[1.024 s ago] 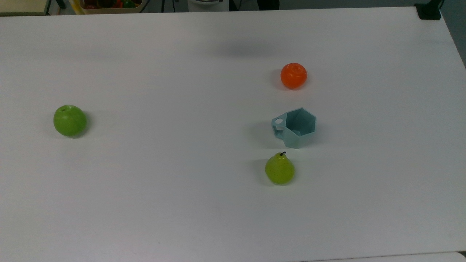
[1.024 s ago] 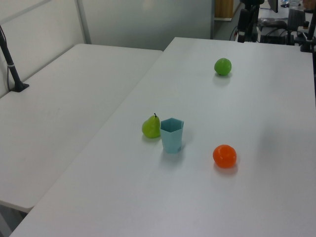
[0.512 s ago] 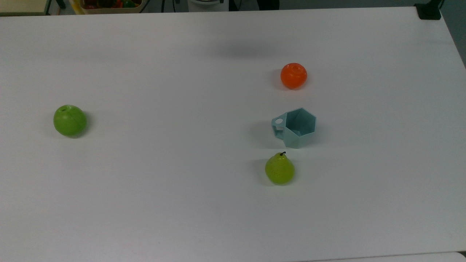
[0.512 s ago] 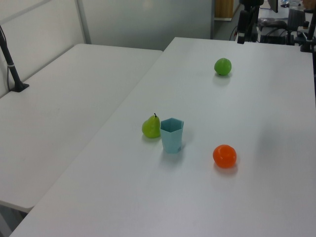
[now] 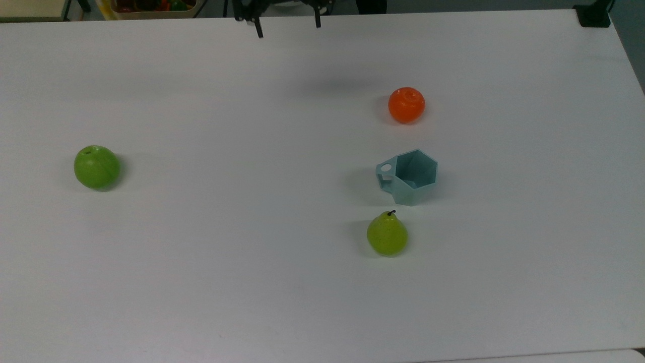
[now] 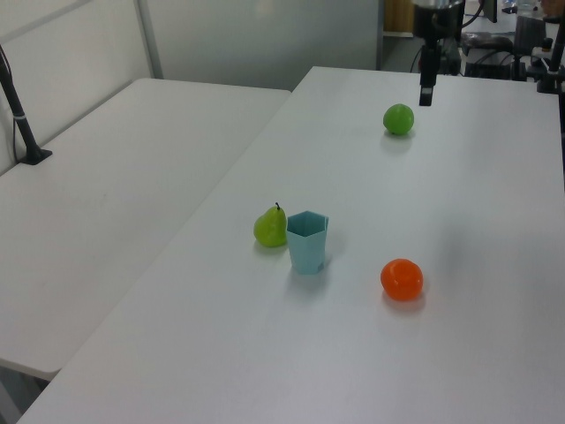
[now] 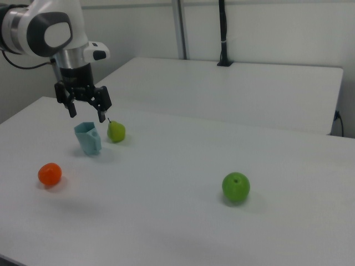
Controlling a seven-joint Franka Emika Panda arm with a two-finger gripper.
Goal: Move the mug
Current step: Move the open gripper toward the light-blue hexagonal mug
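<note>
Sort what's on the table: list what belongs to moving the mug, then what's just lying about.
Belongs to the job:
mug
gripper, open, above the table

Just lying about:
orange
pear
green apple

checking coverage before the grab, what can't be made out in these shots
- Mug: its handle is hidden behind its own body in the left view.
- Pincer: everything above the fingertips is cut off by the top view's upper edge.
- Bin: cropped by that same edge, contents unreadable.
</note>
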